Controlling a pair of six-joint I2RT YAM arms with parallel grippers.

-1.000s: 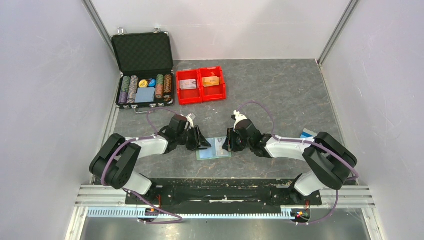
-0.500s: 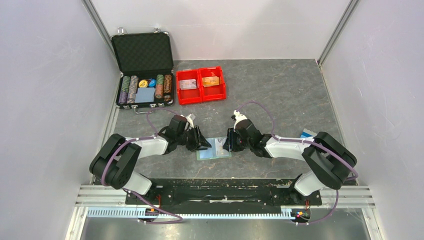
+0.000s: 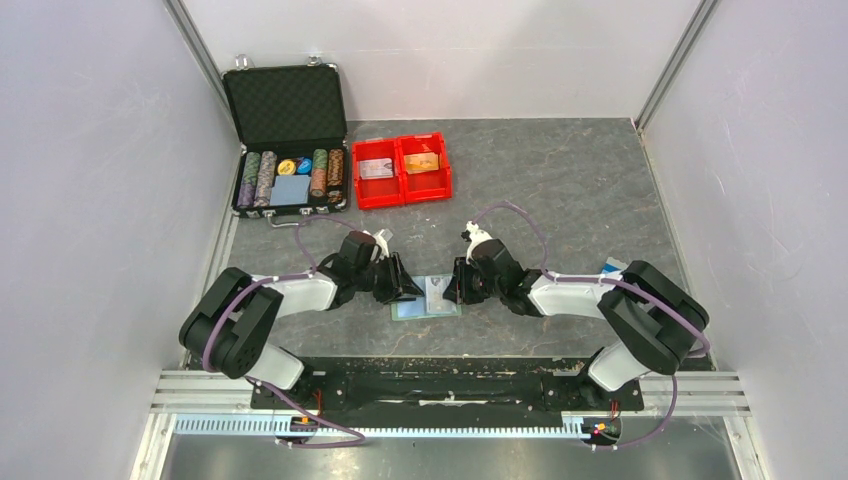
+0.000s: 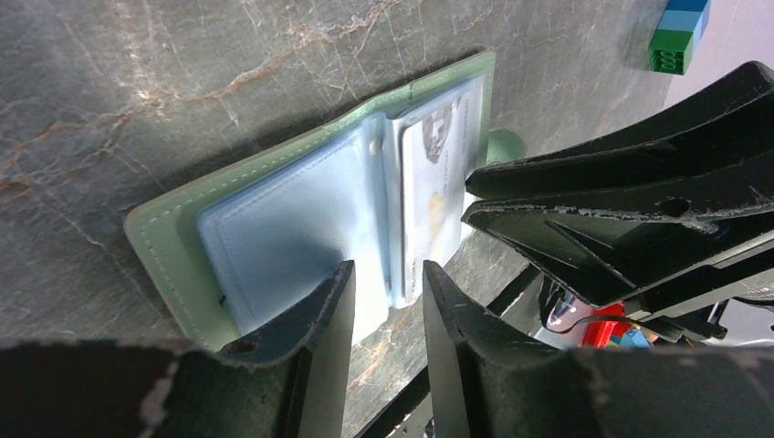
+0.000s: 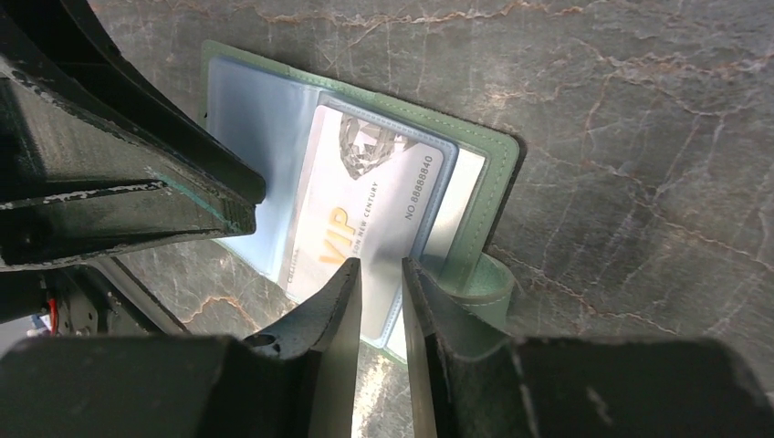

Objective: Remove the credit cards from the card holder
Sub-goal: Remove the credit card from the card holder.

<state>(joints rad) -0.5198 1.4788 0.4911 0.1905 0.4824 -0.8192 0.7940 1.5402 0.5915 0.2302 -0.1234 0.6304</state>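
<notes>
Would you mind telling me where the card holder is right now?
In the top view the card holder lies open on the table near its front edge, about midway across, between the left gripper and the right gripper.

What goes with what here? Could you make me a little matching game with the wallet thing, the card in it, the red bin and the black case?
Things:
1. card holder
2. VIP card
3. red bin
4. black case

States:
A. lid raised
B. split into two compartments
C. spread open, pale blue pockets facing up
D. tucked inside a clear pocket

Pairs: 1-C, 2-D, 3-B, 4-A
</notes>
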